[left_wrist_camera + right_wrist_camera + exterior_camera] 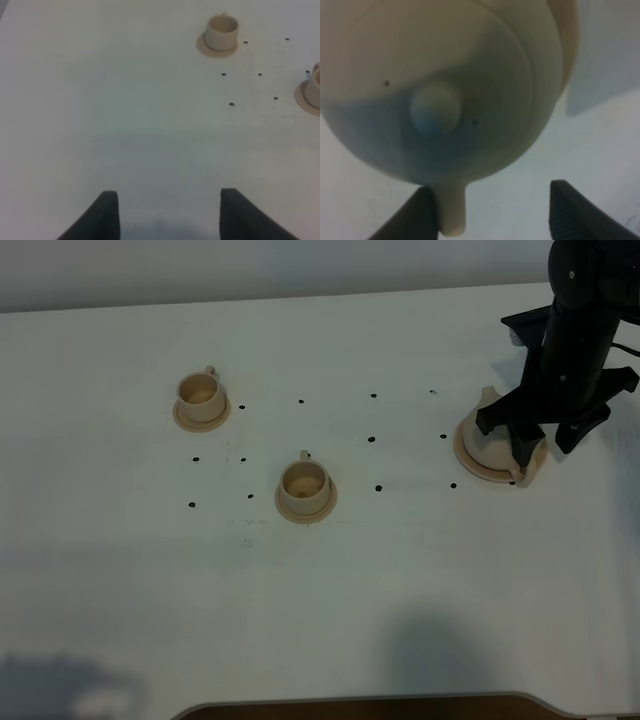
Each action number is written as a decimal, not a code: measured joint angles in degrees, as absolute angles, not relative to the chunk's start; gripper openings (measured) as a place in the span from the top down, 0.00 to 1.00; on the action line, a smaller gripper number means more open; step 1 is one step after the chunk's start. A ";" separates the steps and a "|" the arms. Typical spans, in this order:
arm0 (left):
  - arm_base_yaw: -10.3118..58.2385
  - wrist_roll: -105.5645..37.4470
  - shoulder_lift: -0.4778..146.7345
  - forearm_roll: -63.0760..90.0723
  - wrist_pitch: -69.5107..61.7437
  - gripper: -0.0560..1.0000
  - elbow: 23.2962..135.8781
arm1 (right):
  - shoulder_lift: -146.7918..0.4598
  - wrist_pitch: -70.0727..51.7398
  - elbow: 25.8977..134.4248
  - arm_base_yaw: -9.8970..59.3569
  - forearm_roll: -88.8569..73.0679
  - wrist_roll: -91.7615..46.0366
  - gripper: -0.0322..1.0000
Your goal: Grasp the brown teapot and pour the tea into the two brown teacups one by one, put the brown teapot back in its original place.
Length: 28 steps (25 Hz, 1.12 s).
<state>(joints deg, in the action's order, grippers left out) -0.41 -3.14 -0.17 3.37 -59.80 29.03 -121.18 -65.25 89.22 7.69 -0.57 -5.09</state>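
Left gripper: two dark, matte, wedge-shaped fingers spread wide with nothing between them, over the bare white table. The tabletop is smooth and pale, speckled with small black dots.

Nearer teacup: small, round, matte beige clay. It has a tiny loop handle on its far side and sits on a matching round saucer, near the table's middle.

Right gripper: dark ribbed fingers held apart, low over the brown teapot. One finger is just beside the loop handle and the other is well clear, so nothing is clamped.

Teapot: squat, rounded, smooth tan clay. Its stepped, domed lid has a round knob, and the short spout is on the far side. It rests on the large flat saucer, at the table's right.

Farther teacup: same clay and shape, on its own small saucer, far left, well apart from the teapot.
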 joint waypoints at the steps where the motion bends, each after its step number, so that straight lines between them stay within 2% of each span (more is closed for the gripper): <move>1: -0.41 -3.14 -0.17 3.37 -59.80 0.49 29.03 | -121.38 -65.11 89.22 7.69 -0.61 -5.75 0.48; 20: -0.41 -3.14 -0.17 3.37 -59.80 0.49 29.03 | -121.59 -63.82 89.12 7.69 -2.06 -13.84 0.49; 28: -0.41 -3.14 -0.17 3.37 -59.80 0.49 29.03 | -121.59 -63.75 89.12 7.69 -3.47 -14.41 0.60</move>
